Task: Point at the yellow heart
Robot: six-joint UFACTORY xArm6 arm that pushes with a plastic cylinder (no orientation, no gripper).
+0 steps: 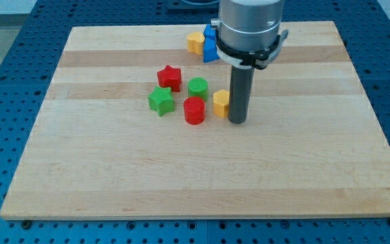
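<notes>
Well above-left of the tool (237, 121) lies the yellow heart (195, 43).

Pale wooden surface (114, 183), planked, resting on blue perforated base (19, 41). Centre cluster: red star (169, 77), green star (160, 100), green cylinder (198, 87), red cylinder (194, 110), yellow block (221, 103). Top edge: yellow heart (194, 43) touching blue block (210, 47).

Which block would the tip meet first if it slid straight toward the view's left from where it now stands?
Most likely the yellow block, just left of my tip and apparently touching the rod; the red cylinder lies beyond. Depth is uncertain.
</notes>
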